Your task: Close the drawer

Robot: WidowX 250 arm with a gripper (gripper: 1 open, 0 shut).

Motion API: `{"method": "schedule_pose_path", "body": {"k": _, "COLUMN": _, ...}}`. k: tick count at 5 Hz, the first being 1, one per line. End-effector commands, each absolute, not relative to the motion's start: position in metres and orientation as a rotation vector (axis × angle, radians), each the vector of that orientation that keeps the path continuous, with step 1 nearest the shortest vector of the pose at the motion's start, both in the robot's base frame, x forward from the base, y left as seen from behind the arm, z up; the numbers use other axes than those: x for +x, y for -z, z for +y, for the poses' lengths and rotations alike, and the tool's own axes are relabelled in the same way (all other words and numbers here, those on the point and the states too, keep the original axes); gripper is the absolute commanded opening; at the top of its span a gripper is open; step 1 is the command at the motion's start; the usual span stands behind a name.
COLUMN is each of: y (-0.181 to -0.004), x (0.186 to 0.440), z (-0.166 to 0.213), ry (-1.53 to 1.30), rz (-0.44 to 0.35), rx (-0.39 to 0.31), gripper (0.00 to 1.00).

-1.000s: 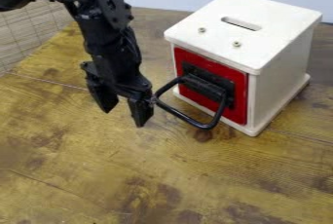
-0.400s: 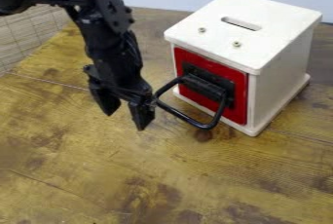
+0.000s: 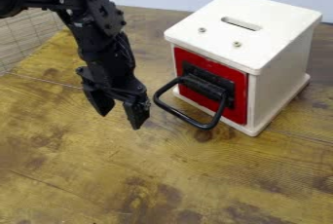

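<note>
running off the top-left corner, the black arm [image 3: 92,33] shows only in part, and its base is out of view. one gripper [image 3: 115,109] hangs at its end, with two fingers [image 3: 135,111] pointing down at the wooden counter [image 3: 92,179]; they are spread with a gap between them and grasp nothing. one drawer [image 3: 215,90] sits inside one cream-white box [image 3: 254,43] at about 2 o'clock from the gripper; its red face with the black front plate lies about flush with the box front, and its inside cannot be seen. one black wire loop handle [image 3: 193,106] juts toward 8 o'clock, resting low by the counter. the slot [image 3: 240,22] on the box top is small and its depth is hard to read. compared with a second ago, the gripper has drawn away toward 9 o'clock: the finger that was just beside the handle is now clearly apart from it, while drawer and box lie as before.
</note>
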State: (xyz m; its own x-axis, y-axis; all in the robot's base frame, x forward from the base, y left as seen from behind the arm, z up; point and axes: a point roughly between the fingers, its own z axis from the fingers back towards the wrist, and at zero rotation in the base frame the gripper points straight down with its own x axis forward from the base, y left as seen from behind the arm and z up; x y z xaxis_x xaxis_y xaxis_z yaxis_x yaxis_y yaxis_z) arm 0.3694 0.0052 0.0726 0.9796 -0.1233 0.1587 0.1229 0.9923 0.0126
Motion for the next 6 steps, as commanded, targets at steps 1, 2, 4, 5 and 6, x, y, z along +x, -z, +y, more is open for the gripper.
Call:
{"method": "schedule_pose_path", "body": {"k": 1, "y": -0.103, "x": 0.373, "z": 0.002, "ry": 0.157, "rz": -0.256, "rx": 0.011, "gripper": 1.0}}
{"method": "schedule_pose_path", "body": {"k": 2, "y": -0.11, "x": 0.373, "z": 0.001, "ry": 0.185, "rz": -0.271, "rx": 0.01, "gripper": 1.0}}
{"method": "schedule_pose_path", "body": {"k": 4, "y": -0.111, "x": 0.372, "z": -0.004, "ry": 0.144, "rz": -0.293, "rx": 0.027, "gripper": 1.0}}
{"method": "schedule_pose_path", "body": {"k": 5, "y": -0.108, "x": 0.373, "z": -0.011, "ry": 0.082, "rz": -0.3, "rx": 0.041, "gripper": 1.0}}
{"method": "schedule_pose_path", "body": {"k": 6, "y": -0.107, "x": 0.373, "z": -0.006, "ry": 0.129, "rz": -0.304, "rx": 0.042, "gripper": 1.0}}
